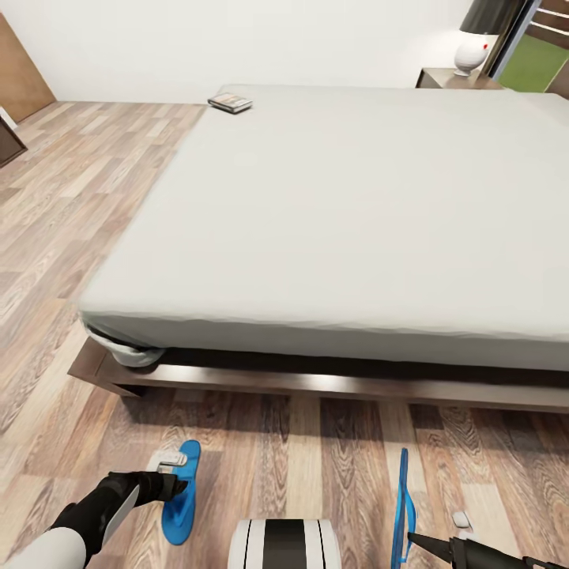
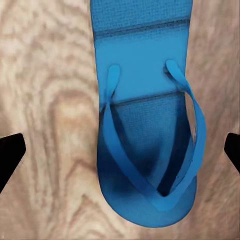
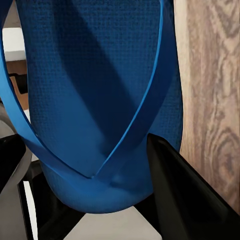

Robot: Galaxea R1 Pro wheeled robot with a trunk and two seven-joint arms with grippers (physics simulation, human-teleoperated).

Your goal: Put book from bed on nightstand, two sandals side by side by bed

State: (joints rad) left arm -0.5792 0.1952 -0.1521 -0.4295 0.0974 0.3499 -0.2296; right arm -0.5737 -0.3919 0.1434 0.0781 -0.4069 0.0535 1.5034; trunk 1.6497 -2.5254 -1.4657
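A: Where is the book (image 1: 230, 102)?
B: On the bed (image 1: 348, 213), at its far left corner. A nightstand (image 1: 450, 78) stands behind the bed's far right, with a lamp (image 1: 472, 49) on it.
A: And the sandals?
B: Both in front of the bed. The left sandal (image 1: 182, 494) lies flat on the floor (image 1: 316, 458) under the left claw (image 1: 178, 484). The right sandal (image 1: 403, 506) is held edge-on, off to the right, in the right claw (image 1: 419, 541).

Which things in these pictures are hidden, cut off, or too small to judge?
- Book: head view, too small to read its cover.
- Nightstand: head view, the bed hides its drawers.
- Right sandal: head view, seen edge-on, lower end cut off by the picture edge.
- Left sandal: left wrist view, heel cut off.
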